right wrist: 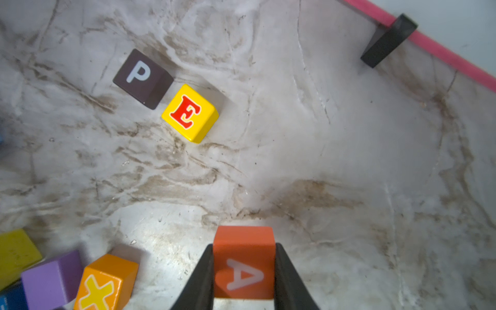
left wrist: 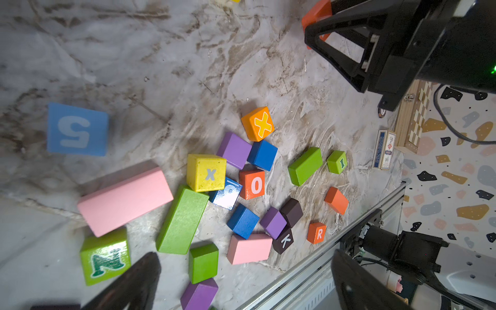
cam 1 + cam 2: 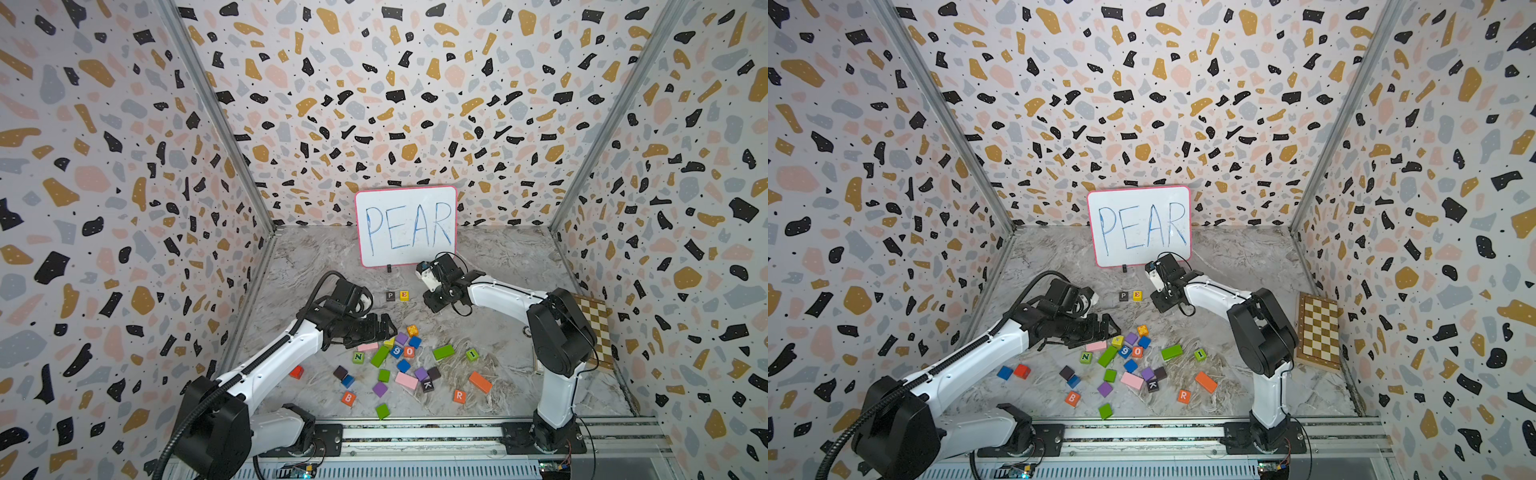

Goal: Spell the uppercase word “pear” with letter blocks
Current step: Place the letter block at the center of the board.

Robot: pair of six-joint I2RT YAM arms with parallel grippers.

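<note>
The right gripper (image 1: 243,246) is clamped on the small orange cube with white A (image 1: 243,273), near the yellow cube with red E (image 1: 190,114), which sits just beside the dark brown cube with white P (image 1: 142,77) on the marble tabletop (image 1: 349,161). The orange cube with white R (image 3: 459,396) lies near the front rail (image 3: 415,432). The left gripper (image 3: 384,326), fingers spread wide, hangs by the mixed block pile (image 3: 409,352)

Right tool (image 1: 244,247) clamped tight; left tool (image 3: 388,328) spread wide
</note>
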